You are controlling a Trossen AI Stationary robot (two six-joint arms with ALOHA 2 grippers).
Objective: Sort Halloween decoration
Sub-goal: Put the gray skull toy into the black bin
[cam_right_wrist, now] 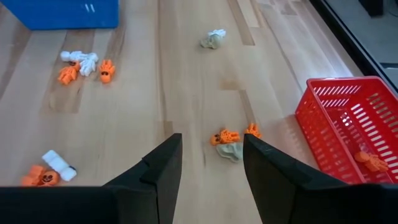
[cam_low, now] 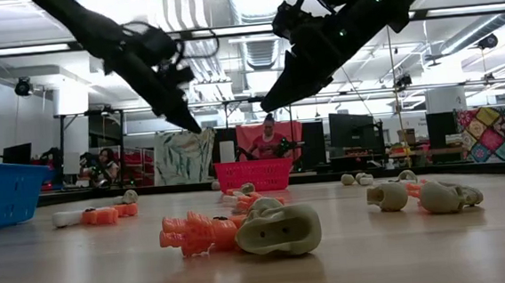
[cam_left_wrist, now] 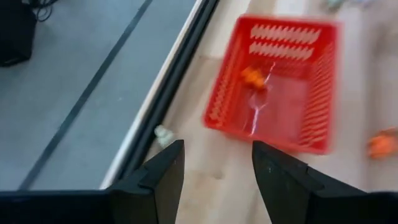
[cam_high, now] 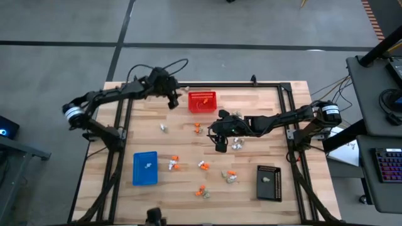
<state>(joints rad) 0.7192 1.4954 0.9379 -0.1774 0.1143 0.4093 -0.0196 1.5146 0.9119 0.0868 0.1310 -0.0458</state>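
A wooden table [cam_high: 251, 125] seen from above. The left gripper [cam_high: 171, 100] sits in the upper centre-left of the frame, just left of a red basket [cam_high: 202, 102], its fingers spread apart and holding nothing. One orange trinket [cam_left_wrist: 252, 77] lies inside the basket. The right gripper [cam_high: 220, 145] hovers at the centre of the frame, fingers apart and empty, above scattered orange, white and beige Halloween trinkets [cam_high: 202, 166]. A blue tray [cam_high: 145, 168] sits lower left, a black tray [cam_high: 269, 182] lower right.
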